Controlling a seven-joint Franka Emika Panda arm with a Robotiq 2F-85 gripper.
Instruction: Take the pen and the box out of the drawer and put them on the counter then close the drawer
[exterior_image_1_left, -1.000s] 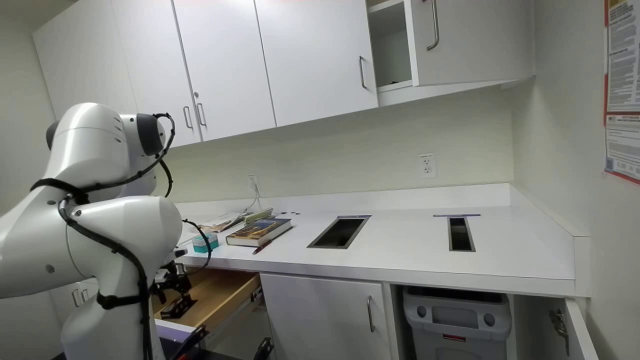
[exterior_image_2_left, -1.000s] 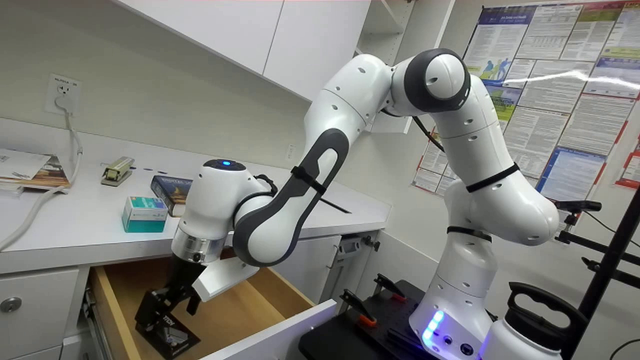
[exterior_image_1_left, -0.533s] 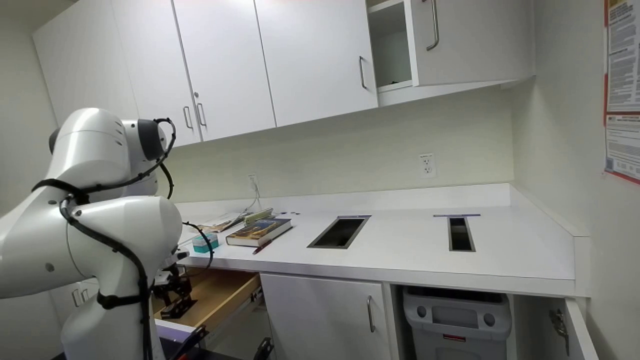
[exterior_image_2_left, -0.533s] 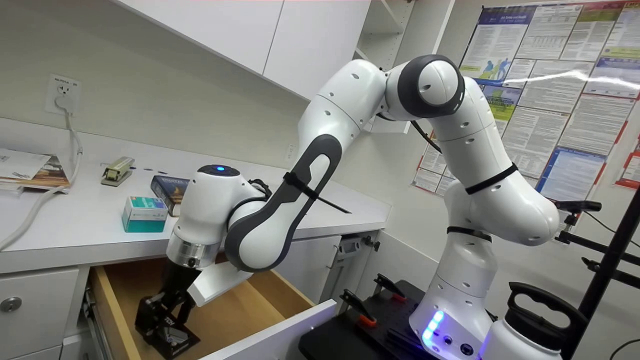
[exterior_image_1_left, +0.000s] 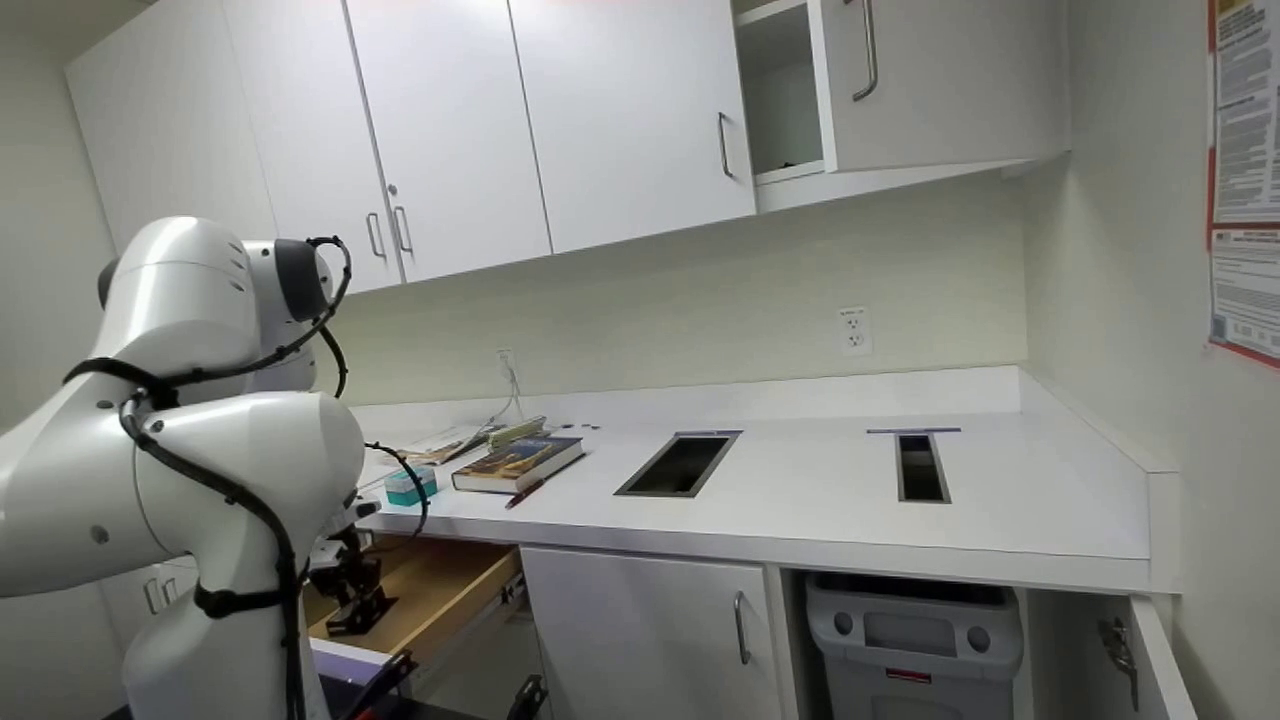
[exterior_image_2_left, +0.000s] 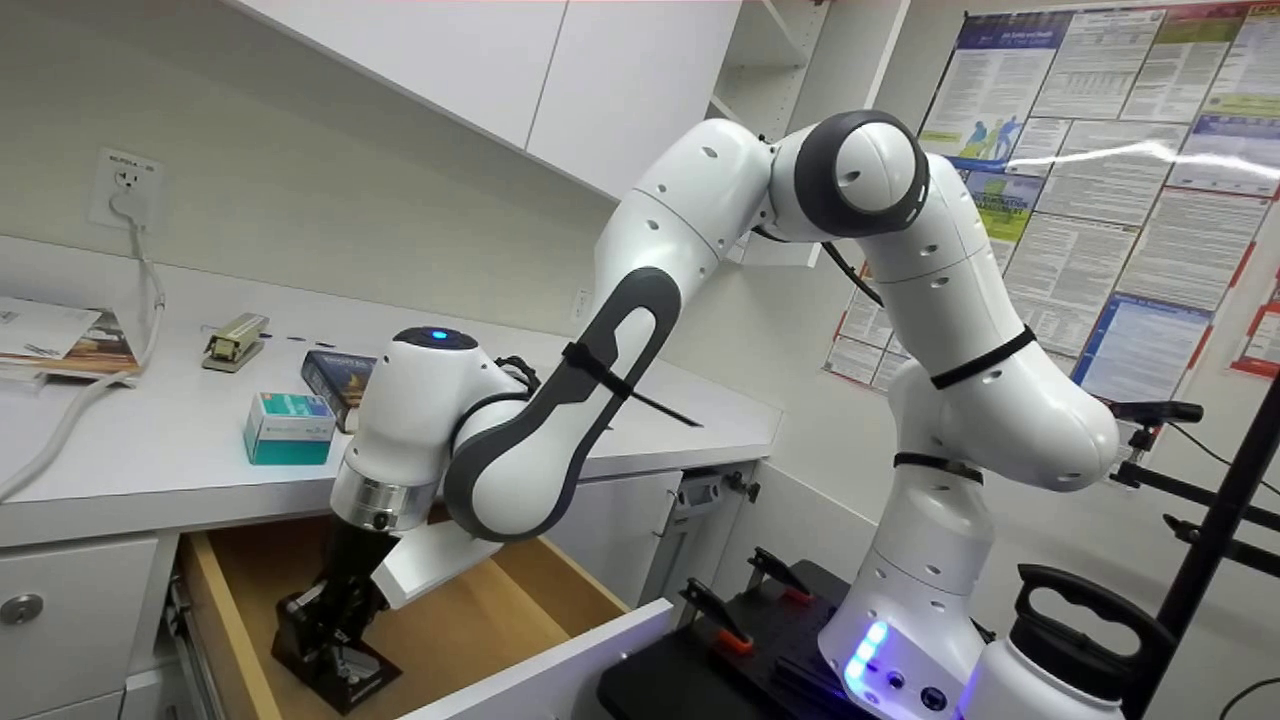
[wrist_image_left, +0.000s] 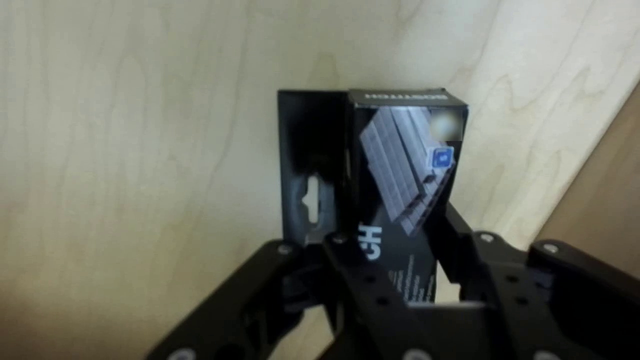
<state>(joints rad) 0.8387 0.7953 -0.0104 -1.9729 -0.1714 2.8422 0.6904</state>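
Observation:
A black box (wrist_image_left: 400, 170) with a hang tab lies flat on the light wood floor of the drawer (exterior_image_2_left: 470, 625), which is pulled out. My gripper (wrist_image_left: 397, 232) reaches down into the drawer, its fingers pressed along both long sides of the box, so I see it as shut on it. Much of the lower part of the box is covered by the fingers in the wrist view. In an exterior view the arm partly hides the drawer. A dark red pen (exterior_image_1_left: 525, 495) rests on the white counter (exterior_image_1_left: 800, 510), near its front edge.
Beside the pen are a thick book (exterior_image_1_left: 517, 464) and a teal-and-white carton (exterior_image_2_left: 290, 430). A stapler (exterior_image_2_left: 235, 342) and a white cord (exterior_image_2_left: 60, 440) lie further along. The counter has two cut-outs (exterior_image_1_left: 680, 465). The drawer's white front (exterior_image_2_left: 560, 670) stands near the robot's base.
My gripper has lowered slightly, and its fingers have closed from wide apart onto the black box. The box has turned or shifted very slightly. The drawer and the counter items stay put.

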